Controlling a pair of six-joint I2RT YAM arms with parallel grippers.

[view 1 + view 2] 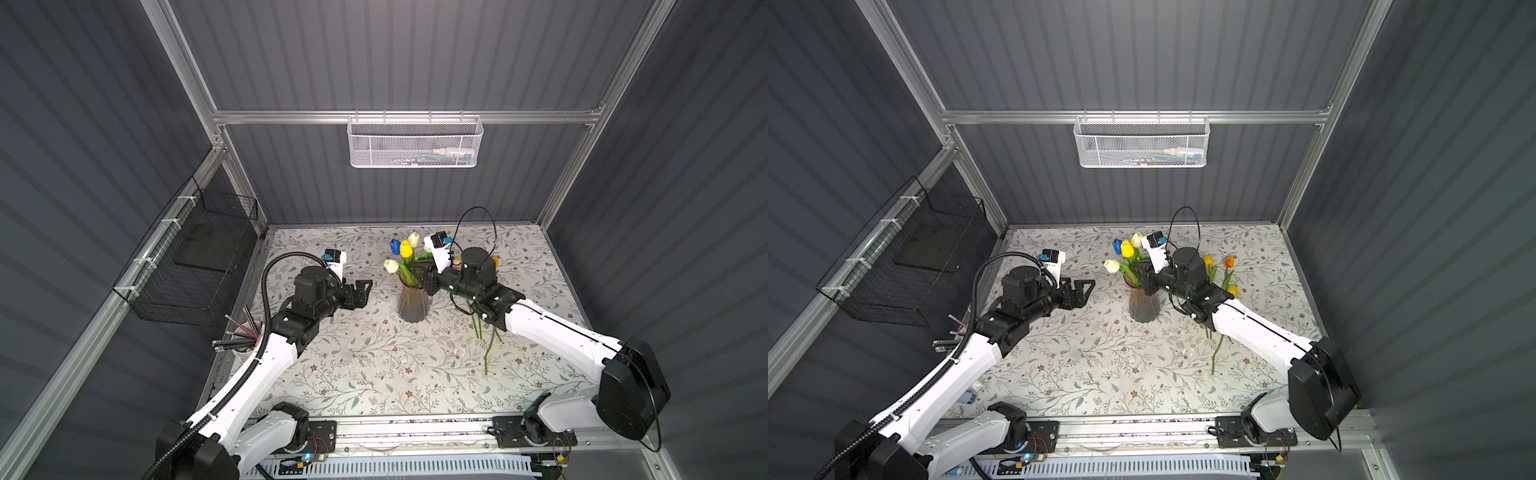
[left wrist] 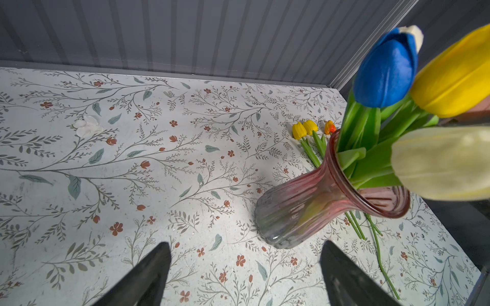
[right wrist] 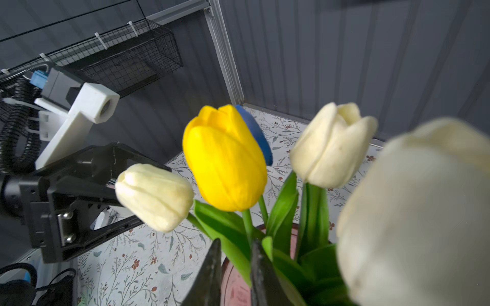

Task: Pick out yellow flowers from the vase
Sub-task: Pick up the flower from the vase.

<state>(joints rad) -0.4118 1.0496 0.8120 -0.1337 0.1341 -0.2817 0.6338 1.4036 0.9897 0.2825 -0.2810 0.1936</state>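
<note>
The ribbed glass vase point(image 1: 412, 305) point(image 1: 1144, 305) point(image 2: 305, 209) stands mid-table holding one yellow flower point(image 1: 406, 248) point(image 1: 1127, 248) point(image 3: 225, 159) among white and blue tulips. My right gripper point(image 1: 424, 278) point(image 3: 234, 243) is at the vase mouth, its jaws drawn close together on that flower's green stem and leaf. Three more yellow flowers point(image 1: 1207, 261) point(image 2: 299, 130), one orange-tinged point(image 1: 1229, 262) point(image 2: 329, 127), lie on the table to the right of the vase. My left gripper point(image 1: 365, 291) point(image 2: 245, 246) hovers open and empty to the left of the vase, clear of it.
White tulips point(image 1: 391, 266) point(image 3: 331, 148) and a blue tulip point(image 1: 395, 246) point(image 2: 384, 71) crowd the vase. A cup of pencils point(image 1: 243, 336) stands at the table's left edge. A black wire basket point(image 1: 195, 266) hangs on the left wall and a white mesh basket point(image 1: 415, 141) on the back wall.
</note>
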